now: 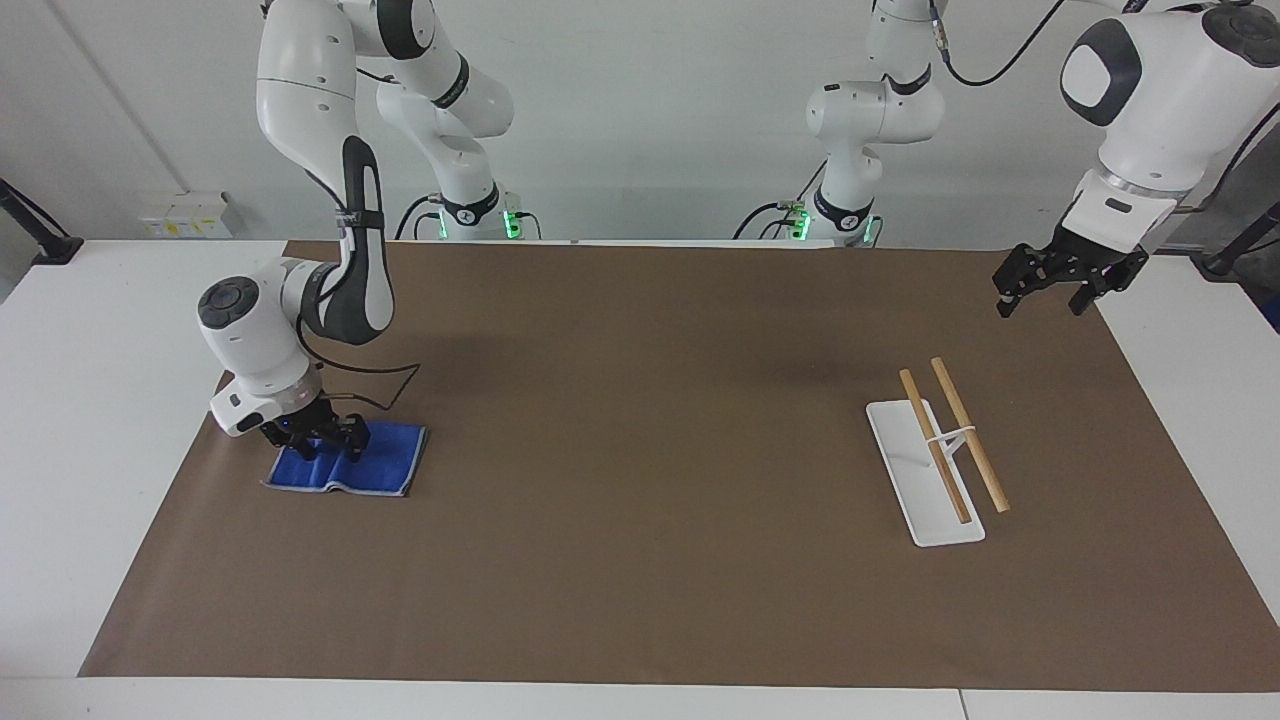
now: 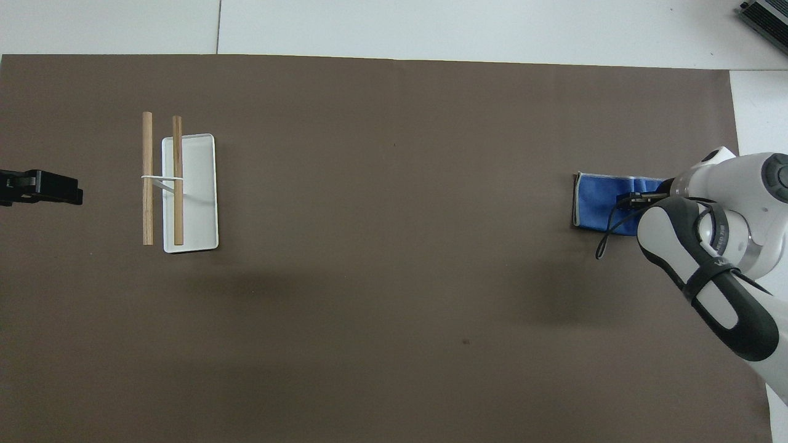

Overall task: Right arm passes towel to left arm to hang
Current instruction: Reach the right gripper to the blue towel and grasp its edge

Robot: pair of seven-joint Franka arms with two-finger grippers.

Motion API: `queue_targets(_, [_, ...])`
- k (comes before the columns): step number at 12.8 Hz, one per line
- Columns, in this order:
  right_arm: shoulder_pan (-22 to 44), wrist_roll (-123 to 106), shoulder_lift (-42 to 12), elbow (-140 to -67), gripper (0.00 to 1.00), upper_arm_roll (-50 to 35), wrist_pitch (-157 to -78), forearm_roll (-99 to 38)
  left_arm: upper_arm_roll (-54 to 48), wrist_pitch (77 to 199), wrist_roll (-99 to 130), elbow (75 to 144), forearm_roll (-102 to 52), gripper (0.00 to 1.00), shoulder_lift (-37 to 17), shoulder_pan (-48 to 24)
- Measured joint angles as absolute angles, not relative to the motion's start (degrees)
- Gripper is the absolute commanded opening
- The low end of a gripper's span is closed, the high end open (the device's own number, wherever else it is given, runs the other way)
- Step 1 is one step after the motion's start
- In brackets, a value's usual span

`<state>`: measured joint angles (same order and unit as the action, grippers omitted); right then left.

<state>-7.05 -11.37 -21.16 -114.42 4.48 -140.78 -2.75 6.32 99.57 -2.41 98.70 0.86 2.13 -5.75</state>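
Observation:
The blue towel [image 1: 378, 468] lies flat on the brown mat at the right arm's end of the table; it also shows in the overhead view [image 2: 596, 206]. My right gripper [image 1: 326, 446] is down on the towel's end toward the table edge, fingers closing on the cloth, which bunches up between them. In the overhead view the right gripper [image 2: 640, 198] is mostly hidden under its own wrist. My left gripper [image 1: 1040, 300] is open and empty, and waits in the air over the mat's edge at the left arm's end; the overhead view shows it too [image 2: 40, 187].
A white towel rack base [image 1: 915, 500] with two raised wooden rods [image 1: 965, 435] stands at the left arm's end of the mat; it shows in the overhead view [image 2: 197, 203]. The brown mat [image 1: 640, 420] covers most of the white table.

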Motion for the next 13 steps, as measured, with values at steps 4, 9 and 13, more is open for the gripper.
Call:
queue_targets(4, [-6.96,-11.37,-20.84,-114.39,0.0,4.39,-140.78,-2.89,6.32,99.57,-2.41,98.7,0.86,1.0,2.13,-5.75])
queue_targets(9, [-6.89,-11.37,-20.71,-114.34,0.0,4.36,-140.78,-3.14,6.32,99.57,-2.41,98.7,0.86,1.0,2.13,-5.75])
queue_targets(13, [-6.06,-11.37,-17.68,-113.93,0.0,3.68,-140.17,-4.72,5.98,99.56,-2.45,98.7,0.86,1.0,2.13,-5.93])
